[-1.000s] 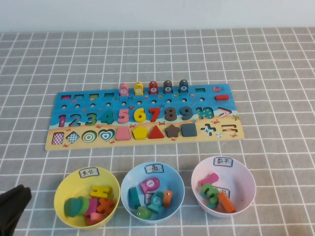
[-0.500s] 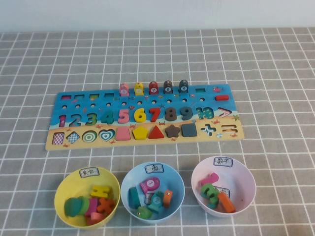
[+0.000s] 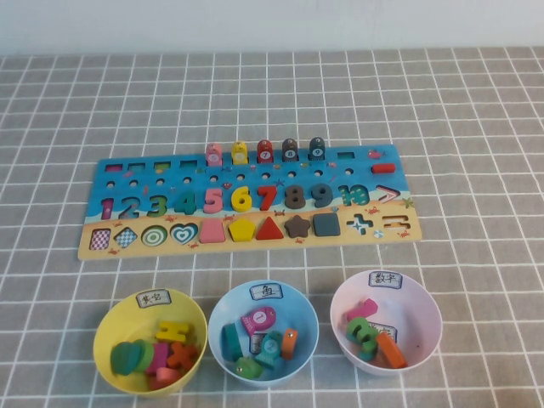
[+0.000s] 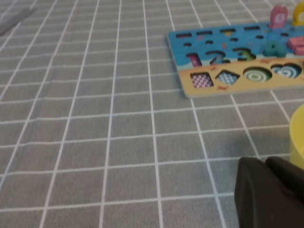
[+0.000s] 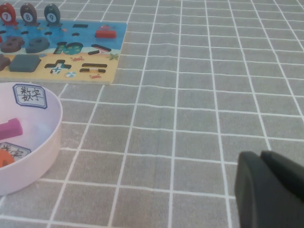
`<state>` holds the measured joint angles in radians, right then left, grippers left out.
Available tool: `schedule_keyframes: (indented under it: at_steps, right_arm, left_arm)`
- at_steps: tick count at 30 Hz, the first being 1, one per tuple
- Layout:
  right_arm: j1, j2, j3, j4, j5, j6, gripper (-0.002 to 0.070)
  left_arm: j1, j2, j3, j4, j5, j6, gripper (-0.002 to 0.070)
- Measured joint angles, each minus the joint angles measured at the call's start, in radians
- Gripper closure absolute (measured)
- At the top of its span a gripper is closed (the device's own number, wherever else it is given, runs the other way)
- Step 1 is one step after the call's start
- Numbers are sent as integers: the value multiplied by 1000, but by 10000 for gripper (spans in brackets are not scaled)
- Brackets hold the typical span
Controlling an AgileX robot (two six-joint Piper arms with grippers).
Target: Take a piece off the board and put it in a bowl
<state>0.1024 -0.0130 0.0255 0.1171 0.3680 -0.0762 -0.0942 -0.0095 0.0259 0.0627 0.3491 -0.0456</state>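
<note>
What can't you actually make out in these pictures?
- Left gripper: left wrist view shows only a dark bulk at the frame's corner; open or shut cannot be told. Absent from the high view.
- Right gripper: same in the right wrist view.
- Teal heart piece in the yellow bowl: partly covered by other blocks.
- Yellow bowl's label: handwriting too small to read clearly.
- Board: cut off by the left wrist view's edge.
</note>
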Motion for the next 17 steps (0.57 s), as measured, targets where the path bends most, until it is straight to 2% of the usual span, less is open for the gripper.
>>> schedule_keyframes:
  at_steps: [17]
  right_arm:
    - [0, 0, 0, 0, 0, 0, 694]
  left_arm:
    - [0, 0, 0, 8, 20, -2, 676]
